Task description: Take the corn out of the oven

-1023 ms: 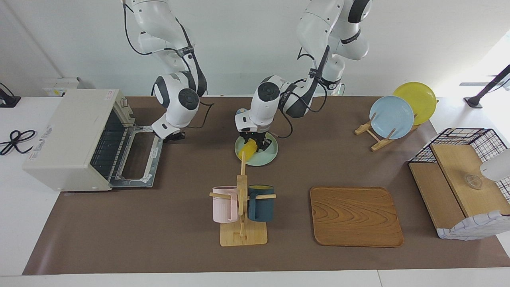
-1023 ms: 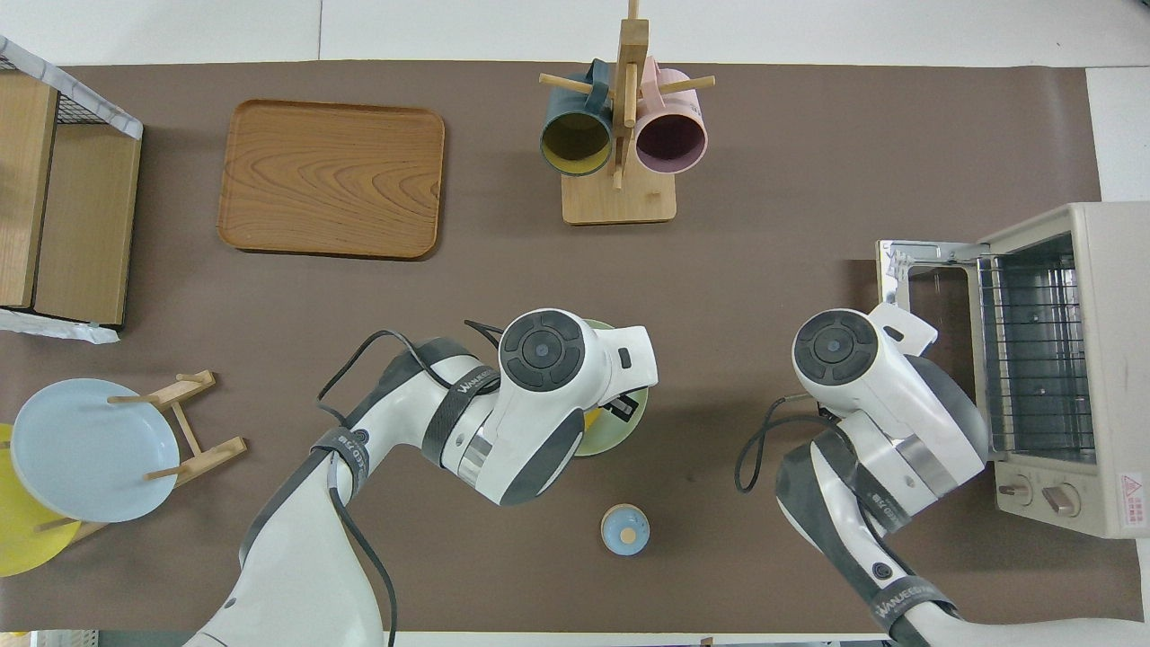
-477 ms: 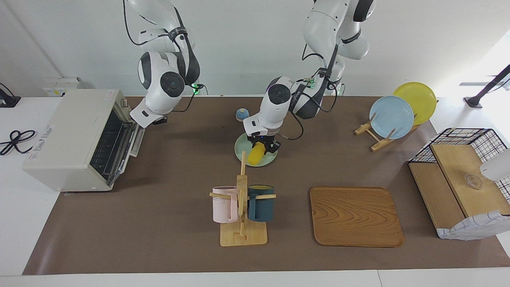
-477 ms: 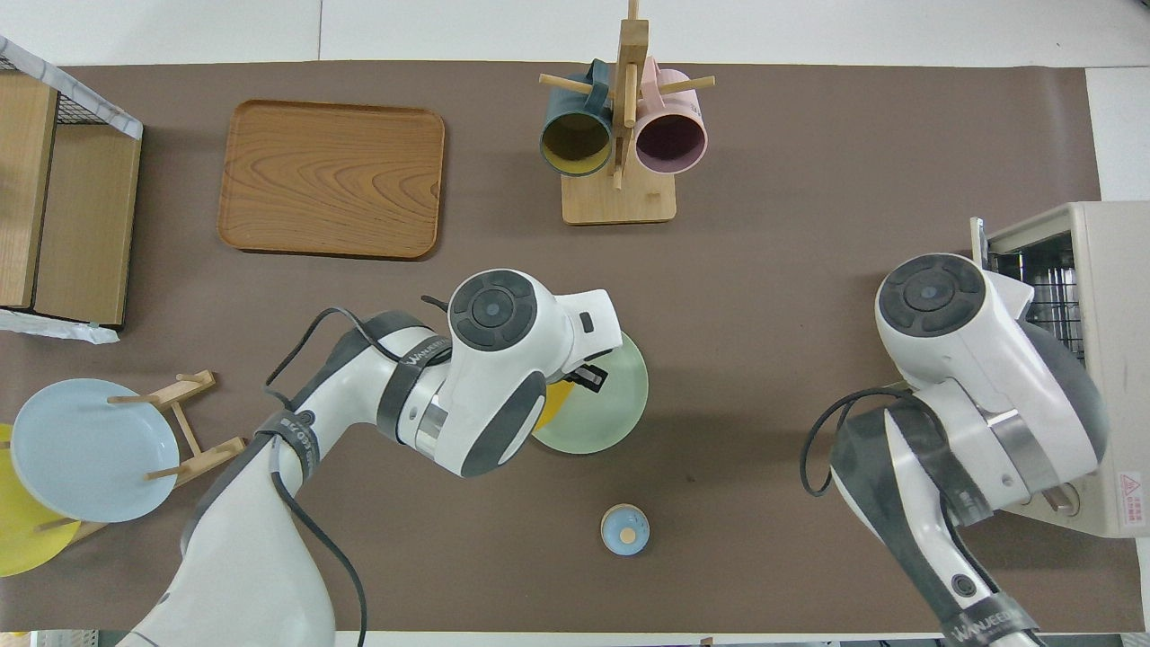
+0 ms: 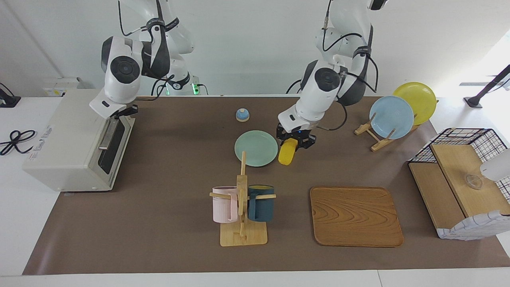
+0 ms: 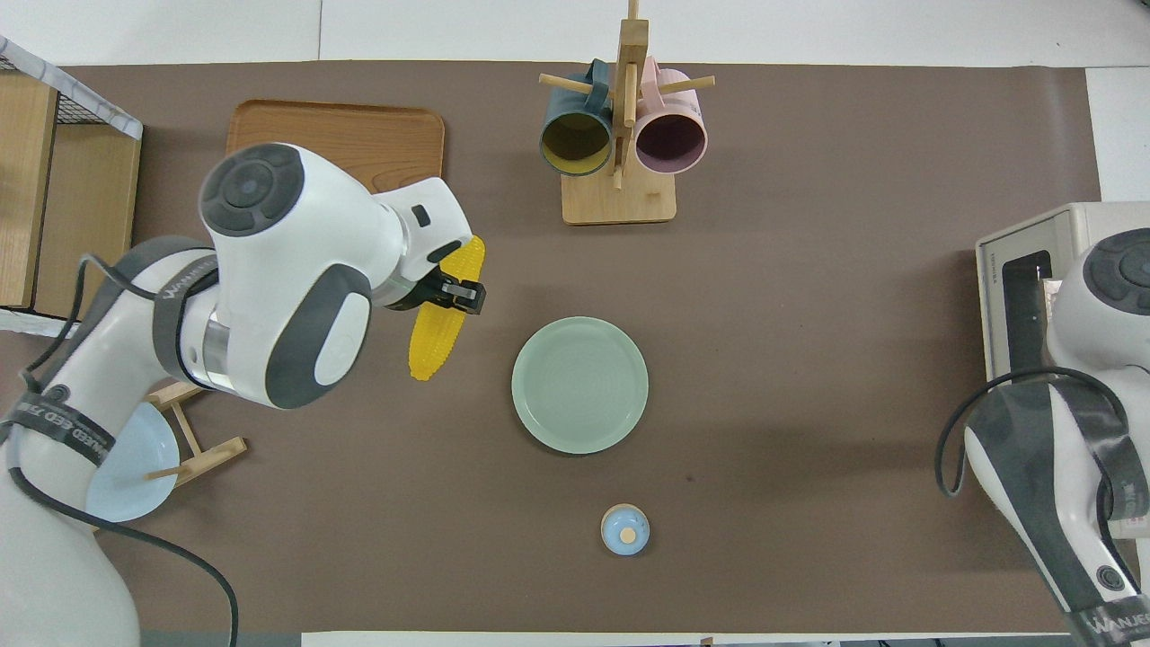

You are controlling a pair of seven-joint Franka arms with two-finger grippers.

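Observation:
My left gripper (image 5: 294, 140) is shut on the upper part of the yellow corn (image 5: 286, 155) and holds it up over the brown mat, beside the pale green plate (image 5: 255, 149), toward the left arm's end. In the overhead view the corn (image 6: 433, 349) hangs tilted from that gripper (image 6: 454, 296). The off-white oven (image 5: 67, 135) stands at the right arm's end with its glass door up against its front. My right gripper (image 5: 118, 113) is at the door's top edge, above the metal handle (image 5: 106, 135). In the overhead view the right arm covers part of the oven (image 6: 1020, 270).
A mug rack (image 5: 242, 207) with a pink and a dark blue mug stands farther from the robots than the plate. A wooden tray (image 5: 356, 216), a stand with a blue plate (image 5: 391, 116) and a yellow plate, a wire basket shelf (image 5: 466, 183), and a small blue knob (image 5: 242, 114) are also there.
My left gripper lifted the corn off the green plate and carried it toward the left arm's end. My right gripper swung the oven door up from open to shut.

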